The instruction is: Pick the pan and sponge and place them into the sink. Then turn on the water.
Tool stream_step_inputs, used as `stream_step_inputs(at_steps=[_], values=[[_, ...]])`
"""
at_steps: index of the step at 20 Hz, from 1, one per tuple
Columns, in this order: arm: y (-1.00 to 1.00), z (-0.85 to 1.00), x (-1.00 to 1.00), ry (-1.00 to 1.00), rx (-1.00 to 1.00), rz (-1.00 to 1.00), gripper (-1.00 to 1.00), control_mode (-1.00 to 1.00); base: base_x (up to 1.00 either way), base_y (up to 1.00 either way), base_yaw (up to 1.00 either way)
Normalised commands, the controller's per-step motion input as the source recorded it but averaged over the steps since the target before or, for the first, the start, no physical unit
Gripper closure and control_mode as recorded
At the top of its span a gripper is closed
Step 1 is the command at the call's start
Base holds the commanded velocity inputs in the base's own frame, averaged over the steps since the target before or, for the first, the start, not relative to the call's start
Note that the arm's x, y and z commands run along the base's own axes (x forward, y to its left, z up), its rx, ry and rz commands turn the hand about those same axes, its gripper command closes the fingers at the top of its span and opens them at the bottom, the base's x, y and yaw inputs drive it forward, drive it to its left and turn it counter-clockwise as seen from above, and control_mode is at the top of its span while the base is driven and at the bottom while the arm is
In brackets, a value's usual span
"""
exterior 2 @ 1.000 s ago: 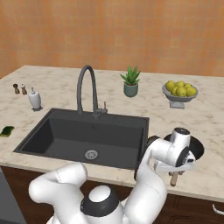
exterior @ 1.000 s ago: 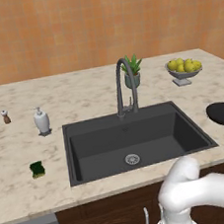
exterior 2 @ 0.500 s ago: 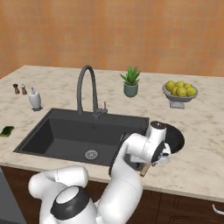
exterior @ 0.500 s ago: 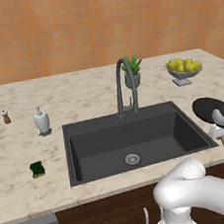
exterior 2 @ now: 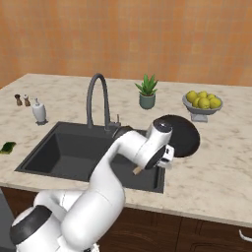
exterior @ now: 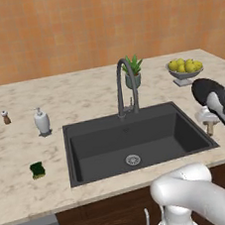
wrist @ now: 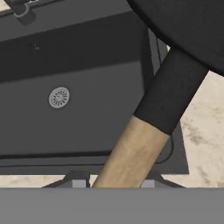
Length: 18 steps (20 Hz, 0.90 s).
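Since the earlier frames the pan (exterior 2: 178,135) has travelled left, lifted off the worktop (exterior: 25,195), and now hangs over the right rim of the sink (exterior: 90,157). The gripper (wrist: 111,181) is clamped on its wooden handle. The sponge (exterior: 37,169) sits untouched near the worktop's front edge, left of the basin. Still to do: lower the pan in, fetch the sponge, run the faucet (exterior: 122,85), which looks dry.

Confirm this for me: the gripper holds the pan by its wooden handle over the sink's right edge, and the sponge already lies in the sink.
Not quite. The gripper holds the pan by its handle, but the left base view shows the sponge on the counter, left of the sink.
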Motion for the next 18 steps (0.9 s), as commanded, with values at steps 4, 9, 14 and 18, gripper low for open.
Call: stream_step_inputs(at_steps=[4,9,14,18], values=[[1.0,0.63,0.0,-0.01,0.0,-0.24,1.0,-1.0,0.0,0.0,0.0],[1.0,0.32,-0.03,0.04,0.01,-0.26,1.0,-1.0,0.0,0.0,0.0],[0.86,0.18,-0.02,0.1,0.03,-0.35,1.0,-1.0,0.0,0.0,0.0],[0.72,-0.01,0.03,0.15,0.02,-0.31,1.0,-1.0,0.0,0.0,0.0]])
